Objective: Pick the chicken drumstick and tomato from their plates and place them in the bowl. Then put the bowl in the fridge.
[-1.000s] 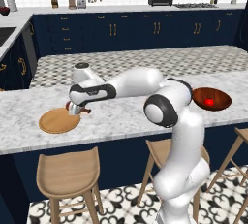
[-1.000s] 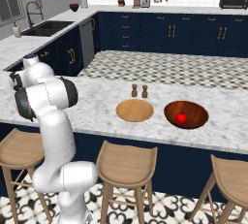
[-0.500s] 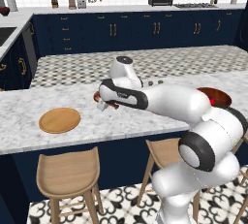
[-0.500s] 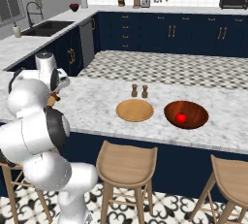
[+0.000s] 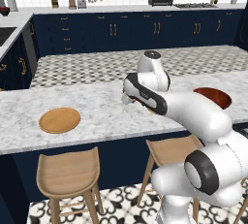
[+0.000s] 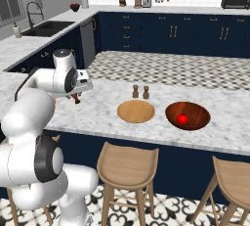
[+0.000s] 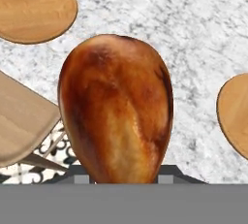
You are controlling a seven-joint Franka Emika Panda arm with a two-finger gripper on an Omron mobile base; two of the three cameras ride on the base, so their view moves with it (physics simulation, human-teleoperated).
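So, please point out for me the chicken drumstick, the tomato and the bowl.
chicken drumstick (image 7: 116,109), hand view, middle of its fat rounded end.
tomato (image 6: 182,119), right base view, centre of the red ball.
bowl (image 6: 200,116), right base view, dark inside wall right of the tomato.

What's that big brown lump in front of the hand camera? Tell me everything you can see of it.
It is the chicken drumstick, a roasted leg with glossy skin, dark brown at the edges and golden-orange down the middle. Its fat rounded end points away from the camera; the thin bone end is hidden below. It hangs in the end effector above the marble counter, touching nothing else. In the right base view it is a small brown shape under the hand.
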